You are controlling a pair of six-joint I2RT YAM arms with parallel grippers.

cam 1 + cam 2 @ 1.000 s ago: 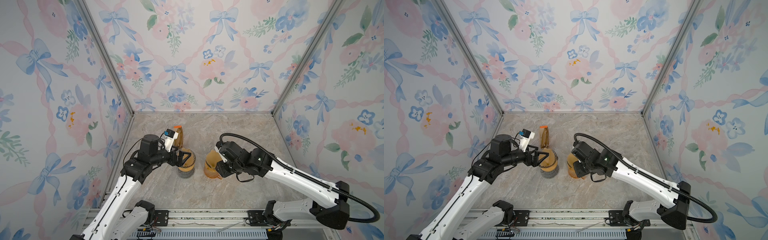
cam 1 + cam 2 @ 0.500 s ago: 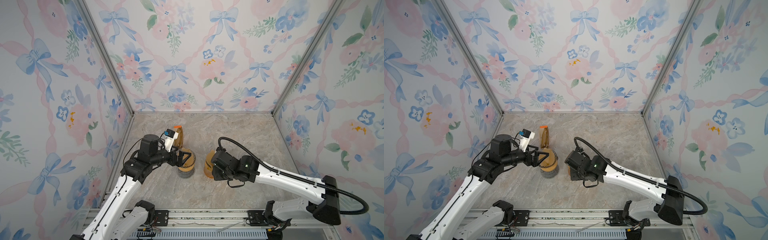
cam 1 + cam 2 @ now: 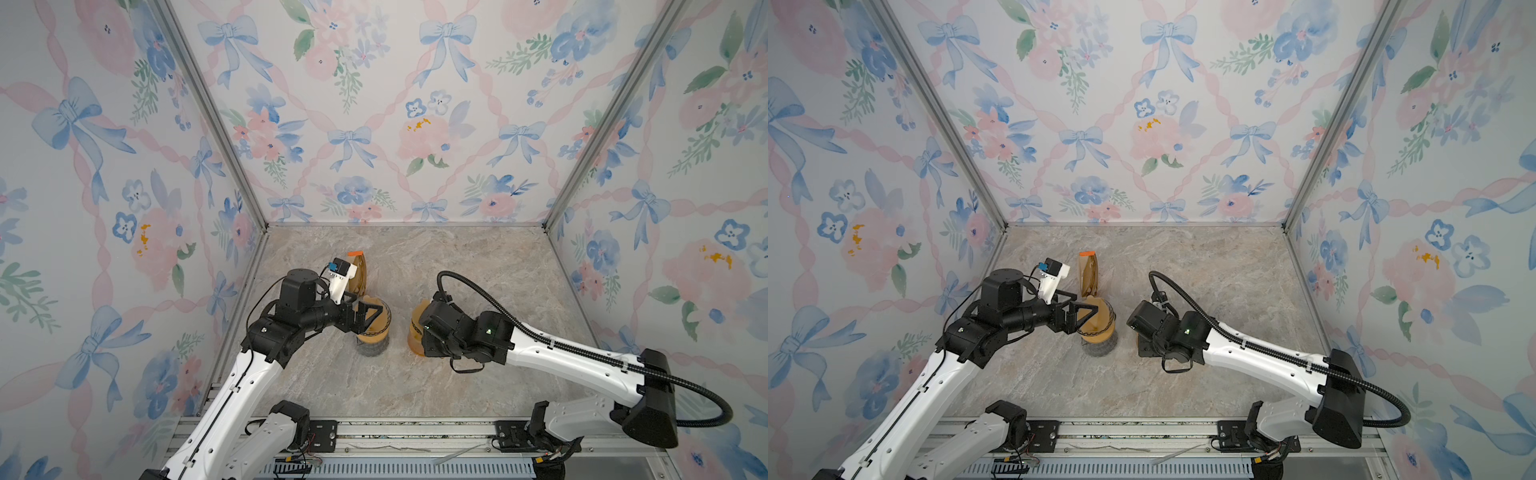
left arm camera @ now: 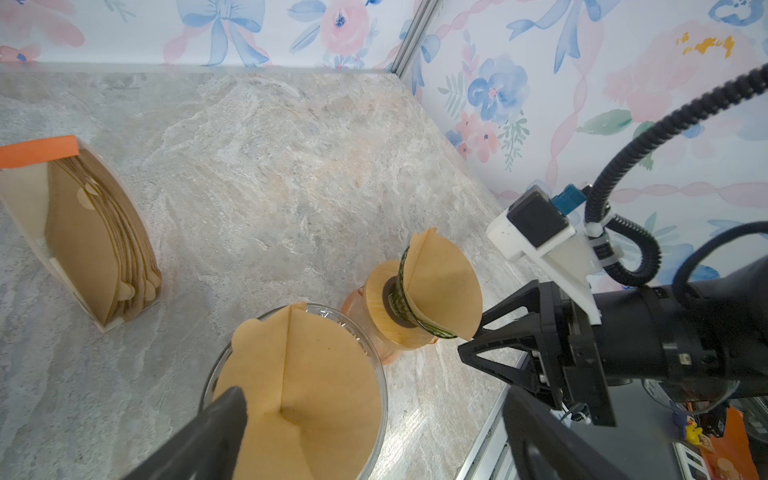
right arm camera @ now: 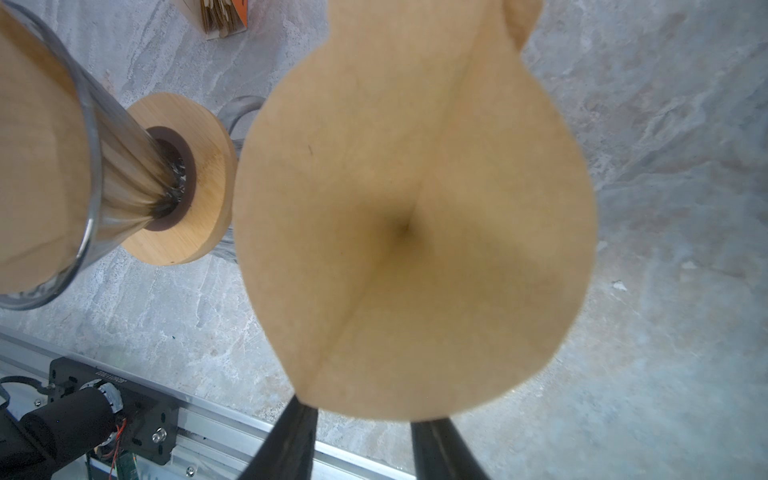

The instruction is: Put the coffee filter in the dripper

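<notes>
Flowered wallpaper closes round a grey marble table, and everything sits near its middle. By my count there are two drippers, two loose filters and one pack of spares standing behind them.

As I read it, the task's filter is the brown cone sitting in the green-rimmed dripper, standing a little proud of the rim on one side. At that cone's edge is the right gripper, jaws part-way apart with the paper's lip between the tips. They don't look pressed onto it.

A second filter lies in the glass dripper. Just above it the left gripper is spread wide, holding nothing.

Paper like this looks feather-light and limp, easily creased, and a brushing finger could drag it out. I'd pinch only the upper rim or the seam tab, gently, never the cone's point.
</notes>
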